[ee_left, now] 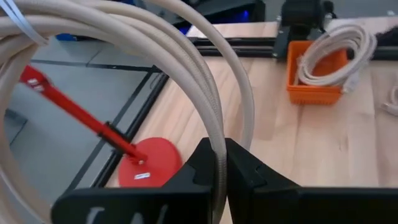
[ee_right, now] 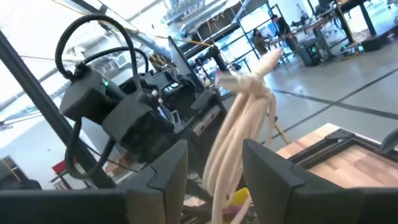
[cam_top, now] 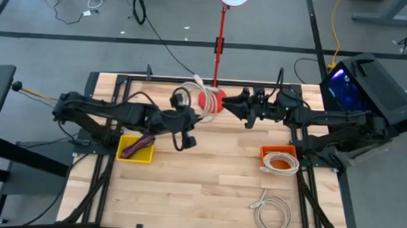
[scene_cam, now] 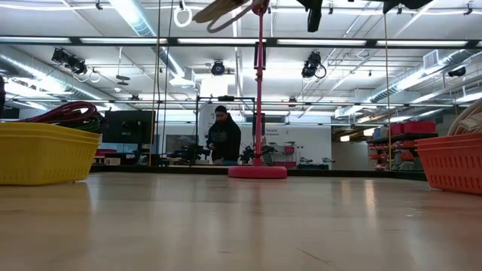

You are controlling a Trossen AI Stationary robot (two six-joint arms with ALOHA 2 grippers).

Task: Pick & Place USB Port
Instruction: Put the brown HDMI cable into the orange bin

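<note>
A coiled white USB cable [cam_top: 194,93] is held high above the table's far middle, beside the red stand [cam_top: 217,59]. My left gripper [cam_top: 188,108] is shut on it; in its wrist view the loops [ee_left: 186,68] arch up from the gripper [ee_left: 219,158]. My right gripper [cam_top: 231,105] is open and faces the coil from the right. In its wrist view the bundled strands [ee_right: 239,130] pass between its gripper fingers [ee_right: 214,155], and whether they touch I cannot tell. The low view shows only the coil's bottom [scene_cam: 218,11] at the top edge. My left gripper pinches one strand of the coil [ee_left: 216,146] between its two fingers, which lie across that strand. The cable is lifted clear of the table. Its other loops stand up and away from the fingers in slack curves.
A yellow basket [cam_top: 123,152] with dark and red cables sits near the table's left side. An orange basket [cam_top: 265,152] holds a white cable at the right. Another white cable [cam_top: 271,210] lies loose near the right front. The stand's red base [scene_cam: 257,172] sits at the far middle. A person [scene_cam: 224,135] stands beyond the table.
</note>
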